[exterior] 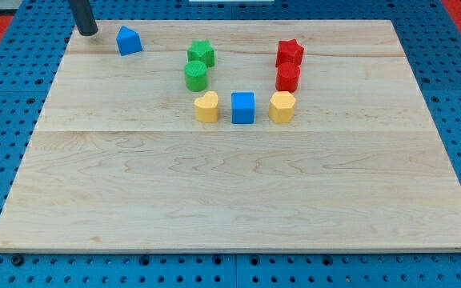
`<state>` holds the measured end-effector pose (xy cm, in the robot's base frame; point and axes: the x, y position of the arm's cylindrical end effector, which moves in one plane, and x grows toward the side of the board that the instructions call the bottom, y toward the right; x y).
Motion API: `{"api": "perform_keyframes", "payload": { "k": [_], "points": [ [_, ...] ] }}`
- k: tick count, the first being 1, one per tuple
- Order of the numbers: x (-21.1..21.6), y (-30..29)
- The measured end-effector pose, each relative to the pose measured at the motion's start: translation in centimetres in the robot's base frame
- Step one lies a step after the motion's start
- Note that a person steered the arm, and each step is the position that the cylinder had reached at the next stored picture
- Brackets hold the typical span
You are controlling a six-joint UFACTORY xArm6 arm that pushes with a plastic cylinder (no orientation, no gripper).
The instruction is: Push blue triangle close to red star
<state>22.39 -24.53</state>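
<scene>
The blue triangle [129,40] sits near the view's top left on the wooden board [230,184]. The red star [290,53] stands at the view's top, right of centre, well to the right of the blue triangle. My tip [89,32] is at the top left corner of the board, a short way left of the blue triangle and apart from it.
A green star [201,54] and a green cylinder [196,76] lie between the triangle and the red star. A red cylinder [287,78] is below the red star. A yellow heart [206,106], blue cube [243,107] and yellow hexagon [282,106] form a row.
</scene>
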Motion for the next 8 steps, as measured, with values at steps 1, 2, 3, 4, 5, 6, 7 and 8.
{"api": "perform_keyframes", "payload": {
  "k": [1,2,3,4,5,6,7,8],
  "points": [
    [0.0,3.9],
    [0.0,9.1],
    [-1.2,4.2],
    [2.5,2.7],
    [4.8,3.5],
    [4.5,7.6],
    [2.9,10.2],
    [1.0,11.1]
  ]
}}
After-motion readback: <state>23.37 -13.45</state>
